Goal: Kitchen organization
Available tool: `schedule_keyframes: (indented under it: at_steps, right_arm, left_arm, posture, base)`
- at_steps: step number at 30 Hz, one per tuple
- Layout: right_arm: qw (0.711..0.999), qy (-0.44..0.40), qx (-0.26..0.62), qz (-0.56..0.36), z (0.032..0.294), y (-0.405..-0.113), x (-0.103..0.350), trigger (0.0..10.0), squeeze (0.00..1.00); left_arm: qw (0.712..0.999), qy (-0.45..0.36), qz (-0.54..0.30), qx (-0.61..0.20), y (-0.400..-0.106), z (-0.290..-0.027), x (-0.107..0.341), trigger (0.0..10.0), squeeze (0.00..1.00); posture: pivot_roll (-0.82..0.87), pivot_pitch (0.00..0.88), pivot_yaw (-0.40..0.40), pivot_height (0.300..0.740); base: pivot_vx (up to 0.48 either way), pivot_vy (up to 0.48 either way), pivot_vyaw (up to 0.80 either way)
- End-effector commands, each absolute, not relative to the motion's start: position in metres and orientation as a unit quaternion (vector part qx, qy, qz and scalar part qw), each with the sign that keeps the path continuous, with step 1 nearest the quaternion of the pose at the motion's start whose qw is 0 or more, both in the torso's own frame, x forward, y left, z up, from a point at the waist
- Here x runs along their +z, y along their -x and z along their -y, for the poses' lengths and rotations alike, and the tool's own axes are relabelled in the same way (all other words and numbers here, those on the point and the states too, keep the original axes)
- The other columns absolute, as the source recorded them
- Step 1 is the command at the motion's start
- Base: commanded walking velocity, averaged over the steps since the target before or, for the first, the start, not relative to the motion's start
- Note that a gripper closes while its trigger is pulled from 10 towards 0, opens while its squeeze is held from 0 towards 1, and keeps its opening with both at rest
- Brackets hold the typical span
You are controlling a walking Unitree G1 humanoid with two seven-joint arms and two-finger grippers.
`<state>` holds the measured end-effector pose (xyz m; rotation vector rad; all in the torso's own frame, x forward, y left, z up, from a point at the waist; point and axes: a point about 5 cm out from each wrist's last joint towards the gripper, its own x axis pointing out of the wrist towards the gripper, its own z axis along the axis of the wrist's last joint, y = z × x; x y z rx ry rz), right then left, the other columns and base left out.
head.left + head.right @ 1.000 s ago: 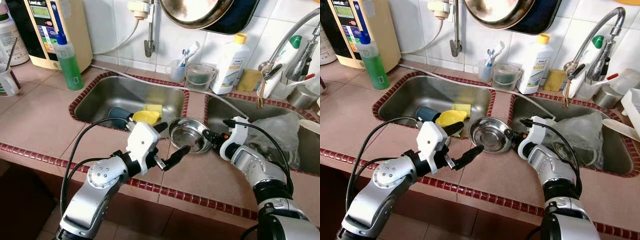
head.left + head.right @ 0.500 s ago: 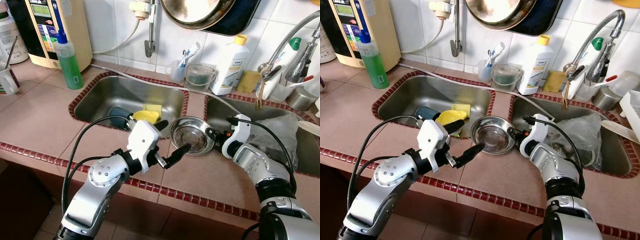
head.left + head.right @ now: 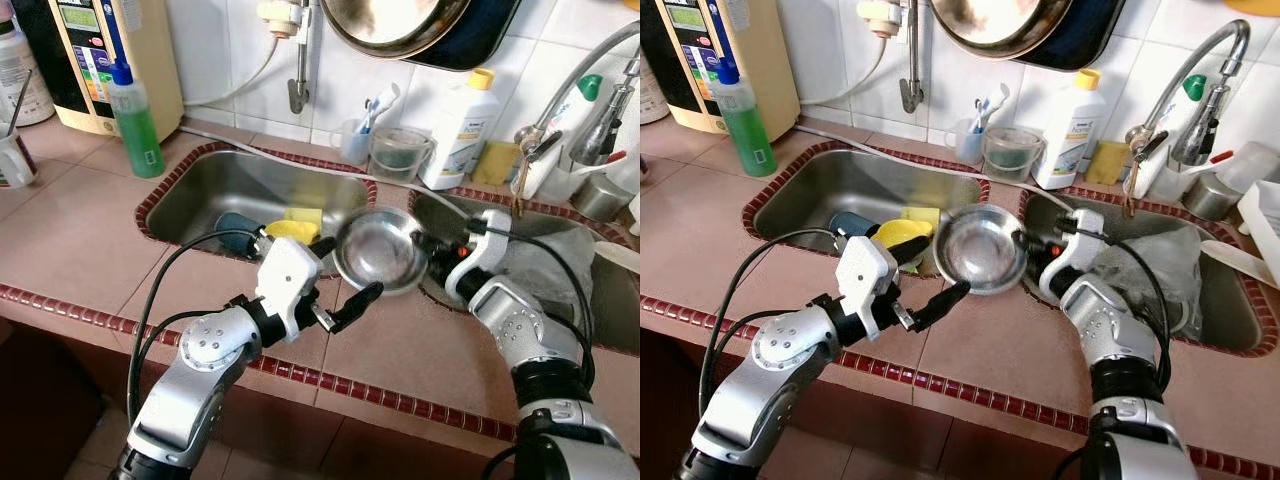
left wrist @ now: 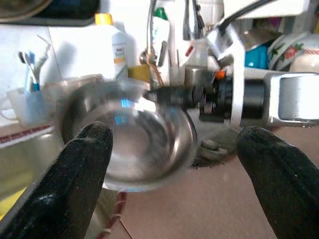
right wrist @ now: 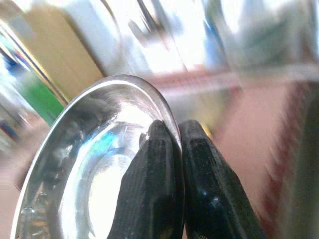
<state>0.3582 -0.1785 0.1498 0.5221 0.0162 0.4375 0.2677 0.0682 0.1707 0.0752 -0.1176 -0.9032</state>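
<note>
A: The right end effector (image 3: pixel 1025 250) pinches the rim of the steel bowl (image 3: pixel 980 250). Its two black fingers (image 5: pixel 162 184) are pressed together on the edge. The bowl is up off the tiled worktop (image 3: pixel 420 350) now and tipped on its side.

B: So it got lifted?

A: Yes. A second ago the bowl sat flat on the worktop, just in front of that end effector. Now it hangs in the air beside it, over the strip between the two sinks.

B: What does that mean for the tidying?

A: I think the bowl is being carried somewhere, maybe into a sink.

B: And the left end effector (image 3: pixel 345 275)?

A: Spread wide open, holding nothing. The bowl is just past its fingertips. It has hardly moved.
</note>
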Motion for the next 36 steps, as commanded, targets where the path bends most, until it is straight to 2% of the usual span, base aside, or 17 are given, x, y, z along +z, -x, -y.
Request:
schedule_keyframes:
  at_steps: [1,10,14,18,19,20,28,36]
  right_arm:
    - [0.942,-0.258,0.212,0.032,0.185,-0.357,0.161,0.0,0.0]
    - [0.942,-0.228,0.219,0.108,0.178,-0.354,0.179,0.0,0.0]
    - [0.954,-0.208,0.176,0.128,0.184,-0.355,0.183,0.0,0.0]
    - [0.966,-0.149,0.156,0.14,0.184,-0.351,0.177,0.0,0.0]
    - [0.968,-0.142,0.15,0.141,0.183,-0.35,0.175,1.3,0.0]
    - [0.971,-0.133,0.141,0.143,0.183,-0.35,0.174,10.0,0.0]
    - [0.978,-0.068,0.104,0.17,0.172,-0.347,0.173,10.0,0.0]
    - [0.979,-0.053,0.099,0.172,0.169,-0.346,0.171,10.0,0.0]
  left_arm:
    - [0.901,-0.035,0.061,-0.428,-0.27,-0.069,0.172,10.0,0.0]
    - [0.921,-0.018,0.068,-0.382,-0.286,-0.082,0.178,10.0,0.0]
    - [0.94,-0.009,0.077,-0.333,-0.302,-0.098,0.184,10.0,0.0]
    - [0.953,-0.011,0.078,-0.292,-0.315,-0.112,0.185,10.0,0.0]
    - [0.955,-0.012,0.079,-0.285,-0.317,-0.114,0.185,10.0,0.0]
    - [0.957,-0.004,0.078,-0.278,-0.319,-0.117,0.186,10.0,0.0]
    - [0.97,0.02,0.073,-0.233,-0.333,-0.13,0.183,10.0,0.0]
    - [0.972,0.034,0.059,-0.223,-0.337,-0.133,0.178,10.0,0.0]
  posture:
    - [0.1,0.0,-0.103,0.74]
    - [0.1,0.0,-0.099,0.74]
    - [0.1,0.0,-0.095,0.74]
    - [0.1,0.0,-0.088,0.74]
    - [0.1,0.0,-0.087,0.74]
    - [0.1,0.0,-0.085,0.74]
    - [0.09,0.0,-0.067,0.74]
    - [0.09,0.0,-0.06,0.74]
  base:
    - [0.0,0.0,0.0]
    - [0.0,0.0,0.0]
    - [0.0,0.0,0.0]
    - [0.0,0.0,0.0]
    - [0.0,0.0,0.0]
    - [0.0,0.0,0.0]
    - [0.0,0.0,0.0]
    - [0.0,0.0,0.0]
